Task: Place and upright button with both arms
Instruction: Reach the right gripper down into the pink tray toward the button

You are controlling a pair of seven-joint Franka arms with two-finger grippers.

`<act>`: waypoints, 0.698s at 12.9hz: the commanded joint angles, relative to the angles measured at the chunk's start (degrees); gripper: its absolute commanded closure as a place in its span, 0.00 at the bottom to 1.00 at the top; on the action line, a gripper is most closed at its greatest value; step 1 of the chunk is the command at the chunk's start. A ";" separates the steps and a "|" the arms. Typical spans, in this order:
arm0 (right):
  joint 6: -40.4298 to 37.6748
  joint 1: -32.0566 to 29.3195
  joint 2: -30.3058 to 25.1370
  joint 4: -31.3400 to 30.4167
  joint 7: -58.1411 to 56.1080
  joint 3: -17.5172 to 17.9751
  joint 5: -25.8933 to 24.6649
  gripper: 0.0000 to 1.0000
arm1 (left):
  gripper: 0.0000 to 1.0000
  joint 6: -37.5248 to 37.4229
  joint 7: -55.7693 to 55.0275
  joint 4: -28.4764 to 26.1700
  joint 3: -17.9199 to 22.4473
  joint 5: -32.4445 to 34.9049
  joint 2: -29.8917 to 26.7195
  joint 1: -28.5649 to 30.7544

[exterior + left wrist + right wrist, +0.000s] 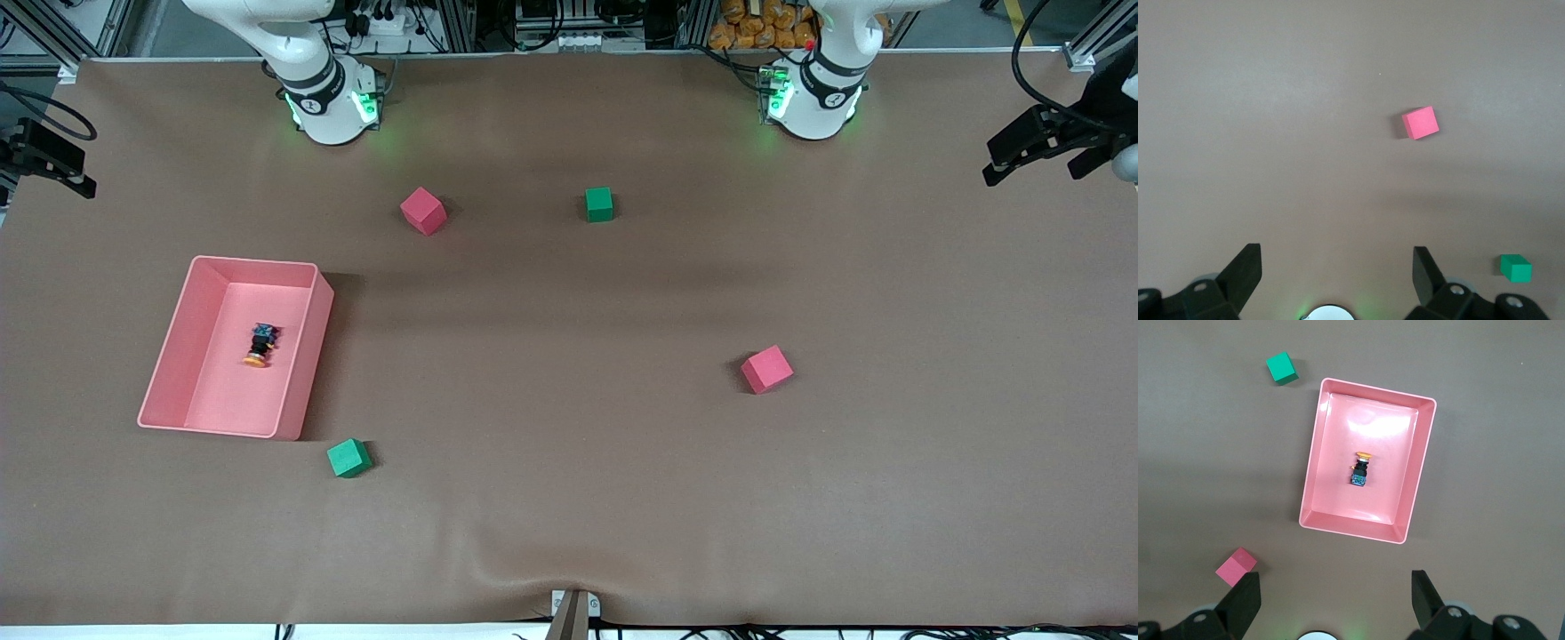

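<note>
Nothing is grasped yet. The button [260,345] lies on its side in the pink tray [300,356] near the worktop's right-arm edge. The right gripper [1331,597] hangs over it, fingers spread; the left gripper [1335,273], also spread, waits above bare worktop. Next, I'd guess, the right arm descends to pinch the button.

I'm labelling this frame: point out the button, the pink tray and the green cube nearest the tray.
button [260,345], front view, on its black body.
pink tray [302,356], front view, on its side wall.
green cube [348,458], front view, on its top face.
</note>
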 commanded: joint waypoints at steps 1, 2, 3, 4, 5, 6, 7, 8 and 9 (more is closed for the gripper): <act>-0.31 -0.24 0.56 1.25 0.66 0.59 -1.04 0.00 | 0.00 -0.55 0.92 0.44 -0.13 -0.89 -0.33 0.51; -0.31 -0.24 0.56 1.25 0.75 0.59 -0.95 0.00 | 0.00 -0.64 0.84 0.44 -0.13 -0.55 -0.33 0.43; -0.40 -0.24 0.56 1.25 0.66 0.59 -0.95 0.00 | 0.00 -0.55 0.83 0.44 -0.13 -0.37 -0.33 0.34; -0.31 -0.24 0.56 1.25 0.66 0.59 -0.95 0.00 | 0.00 -0.55 0.83 0.44 -0.13 -0.28 -0.24 0.43; -0.22 -0.15 0.65 1.25 0.58 0.59 -0.86 0.00 | 0.00 -0.64 0.23 0.27 -0.13 -0.28 -0.24 0.52; -0.13 -0.06 0.83 1.17 0.66 0.59 -0.86 0.00 | 0.00 -0.64 0.22 0.09 -0.04 -0.28 0.02 0.60; 0.04 -0.15 1.52 1.25 0.58 0.59 -0.86 0.00 | 0.00 -0.64 0.22 0.09 -0.13 -0.28 0.20 0.61; 0.30 -0.24 3.27 1.25 0.23 0.51 -1.04 0.00 | 0.00 -0.64 0.57 0.27 -0.04 -0.28 0.46 0.52; 0.57 -0.15 5.90 1.43 0.14 0.51 -1.82 0.00 | 0.00 -0.64 1.01 0.09 -0.13 -0.28 0.46 0.52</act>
